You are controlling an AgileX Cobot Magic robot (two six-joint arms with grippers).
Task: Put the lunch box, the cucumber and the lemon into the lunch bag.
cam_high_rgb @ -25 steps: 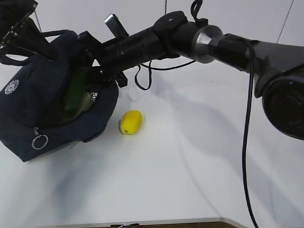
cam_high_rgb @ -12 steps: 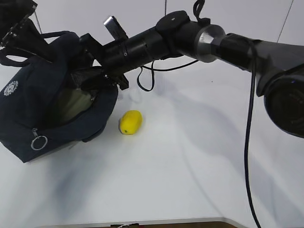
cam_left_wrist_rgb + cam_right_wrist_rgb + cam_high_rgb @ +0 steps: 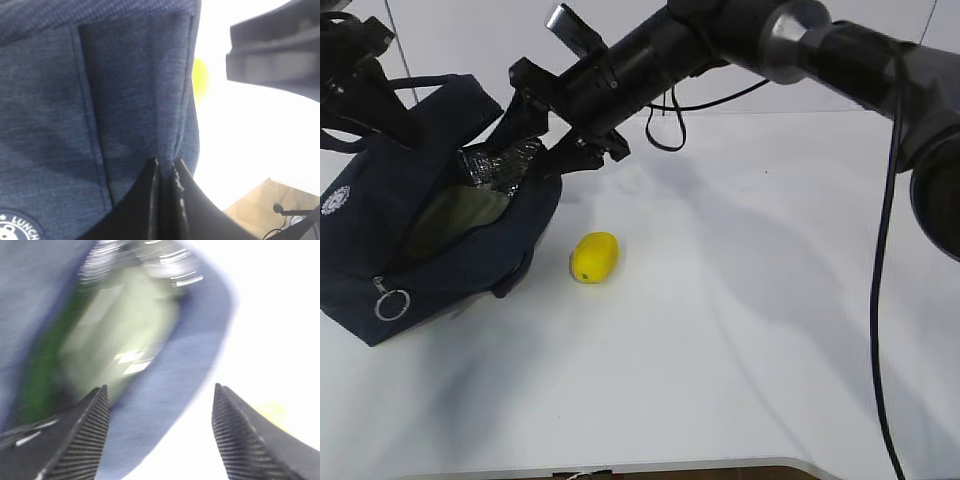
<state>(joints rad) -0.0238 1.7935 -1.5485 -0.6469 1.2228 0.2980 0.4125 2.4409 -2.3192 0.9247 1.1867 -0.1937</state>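
Your next target is the lemon [image 3: 595,257], lying on the table [image 3: 740,330] just beside the bag's [image 3: 390,200] open mouth, on the side away from the bag's ring pull [image 3: 388,303]. Your right gripper [image 3: 545,150] hangs above the bag's rim with its jaws apart and nothing between them. From there the lemon lies below and a little outward from the bag; in the right wrist view it is only a yellow smear near the right finger [image 3: 245,440]. Its long axis runs roughly crosswise to the line toward the bag's mouth, tilted. The right arm is clearly nearer.

Your left gripper [image 3: 165,172] is at the bag's far side with its jaws together, seemingly pinching the navy fabric.

The lemon looks small, bright yellow, oval and smooth, so it may roll. Inside the bag you see the box's [image 3: 450,215] pale green lid and, in the wrist view, a dark green streak that is probably the cucumber [image 3: 37,375].
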